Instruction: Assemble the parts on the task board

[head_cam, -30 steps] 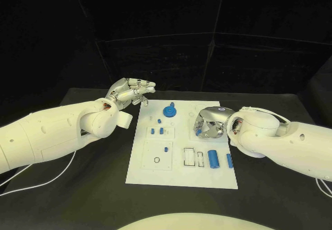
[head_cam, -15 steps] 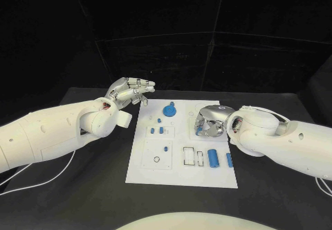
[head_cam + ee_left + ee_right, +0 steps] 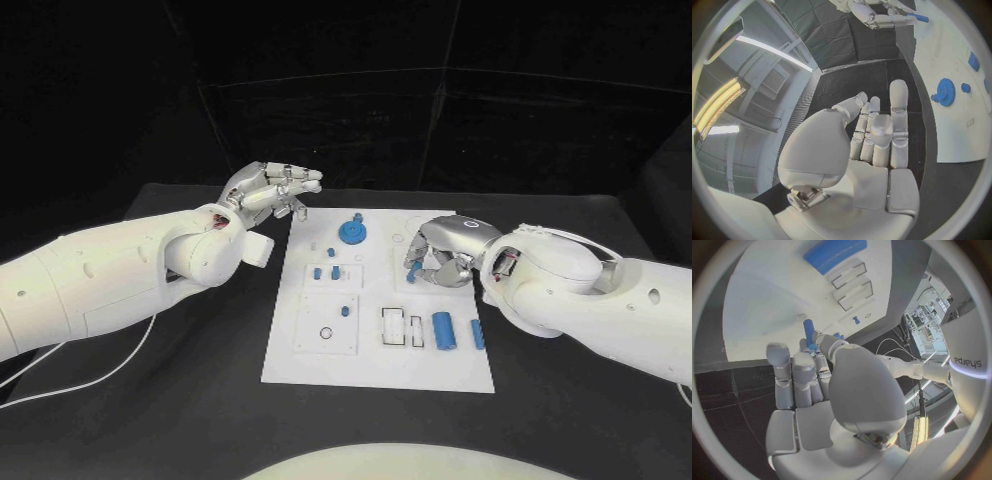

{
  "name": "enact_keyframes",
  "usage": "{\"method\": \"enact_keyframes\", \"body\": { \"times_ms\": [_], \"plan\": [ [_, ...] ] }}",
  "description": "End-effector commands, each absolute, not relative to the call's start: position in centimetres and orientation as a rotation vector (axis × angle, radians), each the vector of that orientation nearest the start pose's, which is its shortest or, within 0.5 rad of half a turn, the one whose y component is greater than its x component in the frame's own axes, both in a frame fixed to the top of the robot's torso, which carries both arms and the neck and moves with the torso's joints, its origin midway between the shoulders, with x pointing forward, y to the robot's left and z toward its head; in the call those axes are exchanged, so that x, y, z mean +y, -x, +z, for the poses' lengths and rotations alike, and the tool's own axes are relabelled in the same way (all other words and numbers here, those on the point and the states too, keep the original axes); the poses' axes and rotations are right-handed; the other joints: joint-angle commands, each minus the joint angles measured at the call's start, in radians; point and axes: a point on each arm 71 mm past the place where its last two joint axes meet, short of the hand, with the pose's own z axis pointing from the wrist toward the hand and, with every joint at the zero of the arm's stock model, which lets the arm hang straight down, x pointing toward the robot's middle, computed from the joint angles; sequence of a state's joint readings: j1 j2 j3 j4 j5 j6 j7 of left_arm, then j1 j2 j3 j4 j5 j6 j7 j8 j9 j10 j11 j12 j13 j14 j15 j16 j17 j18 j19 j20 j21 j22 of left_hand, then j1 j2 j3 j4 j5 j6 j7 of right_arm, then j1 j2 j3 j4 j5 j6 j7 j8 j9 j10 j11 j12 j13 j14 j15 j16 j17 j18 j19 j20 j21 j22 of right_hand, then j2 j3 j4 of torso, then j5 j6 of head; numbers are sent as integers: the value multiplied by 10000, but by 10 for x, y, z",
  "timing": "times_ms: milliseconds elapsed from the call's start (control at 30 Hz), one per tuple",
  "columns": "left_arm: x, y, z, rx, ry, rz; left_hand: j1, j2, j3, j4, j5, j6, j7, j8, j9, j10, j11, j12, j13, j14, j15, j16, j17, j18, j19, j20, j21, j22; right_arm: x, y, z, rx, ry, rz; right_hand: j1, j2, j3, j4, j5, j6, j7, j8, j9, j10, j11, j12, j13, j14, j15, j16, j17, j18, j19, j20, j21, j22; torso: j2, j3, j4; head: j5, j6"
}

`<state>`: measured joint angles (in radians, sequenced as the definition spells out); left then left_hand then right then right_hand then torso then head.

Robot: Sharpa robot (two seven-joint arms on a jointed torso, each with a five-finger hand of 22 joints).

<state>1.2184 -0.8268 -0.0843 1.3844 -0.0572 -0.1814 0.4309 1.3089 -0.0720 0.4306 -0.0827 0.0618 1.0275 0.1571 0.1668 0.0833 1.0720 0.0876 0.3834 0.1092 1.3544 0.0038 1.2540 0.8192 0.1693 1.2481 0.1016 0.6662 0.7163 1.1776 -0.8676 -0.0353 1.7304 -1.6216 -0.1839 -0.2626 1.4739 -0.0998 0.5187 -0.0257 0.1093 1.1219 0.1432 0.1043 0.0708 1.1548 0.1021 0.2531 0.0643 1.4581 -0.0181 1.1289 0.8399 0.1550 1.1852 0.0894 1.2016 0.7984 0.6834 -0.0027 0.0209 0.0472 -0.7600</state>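
- Spreading across the middle of the black counter (image 3: 173, 400): the white task board (image 3: 375, 360), long side running from 12 toward 6 o'clock, laid flat so both arms can reach its sockets.
- Hovering over the board's 2 o'clock area: the right hand (image 3: 440, 255), fingers (image 3: 811, 365) pinching a small blue peg (image 3: 808, 329), its tip pointing toward the board, probably being carried to a socket.
- Waiting off the board's 11 o'clock corner: the left hand (image 3: 271, 190), fingers (image 3: 898, 120) released and loosely apart, grasping nothing, apparently keeping clear of the working arm.
- Sitting near the board's 12 o'clock edge: a blue gear (image 3: 353, 233), seemingly already seated on its post.
- Lying near the board's 4 o'clock region: two blue cylinders (image 3: 444, 331), side by side next to rectangular recesses (image 3: 394, 325), likely awaiting pickup.
- Standing toward 9 o'clock of the board's centre: small blue pins (image 3: 327, 271), close to any path leftward, so worth avoiding.
- Trailing along the counter at 8 o'clock: a white cable (image 3: 101, 375), well apart from the board.
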Motion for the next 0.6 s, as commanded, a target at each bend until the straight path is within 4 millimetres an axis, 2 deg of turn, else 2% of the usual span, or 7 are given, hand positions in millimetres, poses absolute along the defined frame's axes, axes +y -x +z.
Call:
{"method": "enact_keyframes", "body": {
  "times_ms": [33, 133, 233, 400, 467, 600],
  "plan": [
    [236, -510, -189, 14419, 10161, -15565, -16, 72, -52, -10, 13, -36, 39, 31, -9, -85, -15, 31, 10, -52, -14, -60, -9, 130, -73, 3, -17, -9, -152, -433, -167, 16785, 3084, 6691, -25, -149, 131, -41, 81, 72, -9, -22, -12, 468, -368, -1, 37, 49, -20, 75, 23, -105, 47, -26, 54, 33, -3, -10, 9, -7, 35],
    [236, -510, -189, 14419, 10161, -15563, -16, 72, -52, -10, 13, -36, 39, 31, -9, -85, -15, 31, 10, -52, -14, -60, -9, 130, -73, 3, -17, -9, -146, -426, -159, 16616, 3089, 7114, -38, -164, 174, -75, 91, 74, -5, -26, -13, 477, -366, -13, 37, 52, -19, 92, 44, -108, 50, -26, 75, 58, 11, 5, 8, 16, 38],
    [236, -510, -189, 14422, 10159, -15569, -16, 72, -52, -10, 13, -36, 39, 31, -9, -85, -15, 31, 10, -52, -14, -60, -9, 130, -73, 3, -17, -9, -135, -418, -153, 16512, 3156, 7679, -55, -190, 217, -116, 100, 76, -3, -31, -15, 493, -364, -22, 40, 60, -19, 127, 92, -116, 66, -26, 112, 114, 13, -8, 16, 24, 43],
    [235, -510, -189, 14431, 10146, -15602, -16, 72, -52, -10, 13, -36, 39, 31, -9, -85, -15, 31, 10, -52, -14, -60, -9, 130, -73, 3, -17, -9, -105, -413, -150, 16367, 3531, 8605, -74, -213, 268, -165, 119, 70, 1, -42, -19, 498, -359, -41, 40, 65, -16, 152, 121, -116, 58, -27, 132, 129, 14, -7, 25, 103, -19],
    [234, -509, -188, 14439, 10137, -15629, -16, 72, -52, -10, 13, -36, 39, 31, -9, -85, -15, 31, 10, -52, -14, -60, -9, 130, -73, 3, -17, -9, -90, -411, -151, 16323, 3764, 9001, -88, -218, 305, -194, 133, 61, 6, -51, -21, 495, -354, -56, 38, 67, -13, 165, 136, -116, 53, -28, 147, 142, 32, -5, 25, 128, -7],
    [232, -509, -188, 14449, 10127, -15657, -16, 72, -52, -10, 13, -36, 39, 31, -9, -85, -15, 31, 10, -52, -14, -60, -9, 130, -73, 3, -17, -9, -65, -405, -158, 16428, 4211, 9647, -112, -228, 345, -230, 154, 42, 16, -67, -26, 483, -344, -80, 36, 69, -8, 179, 148, -117, 44, -27, 164, 154, 31, -2, 32, 248, -63]
  ]
}}
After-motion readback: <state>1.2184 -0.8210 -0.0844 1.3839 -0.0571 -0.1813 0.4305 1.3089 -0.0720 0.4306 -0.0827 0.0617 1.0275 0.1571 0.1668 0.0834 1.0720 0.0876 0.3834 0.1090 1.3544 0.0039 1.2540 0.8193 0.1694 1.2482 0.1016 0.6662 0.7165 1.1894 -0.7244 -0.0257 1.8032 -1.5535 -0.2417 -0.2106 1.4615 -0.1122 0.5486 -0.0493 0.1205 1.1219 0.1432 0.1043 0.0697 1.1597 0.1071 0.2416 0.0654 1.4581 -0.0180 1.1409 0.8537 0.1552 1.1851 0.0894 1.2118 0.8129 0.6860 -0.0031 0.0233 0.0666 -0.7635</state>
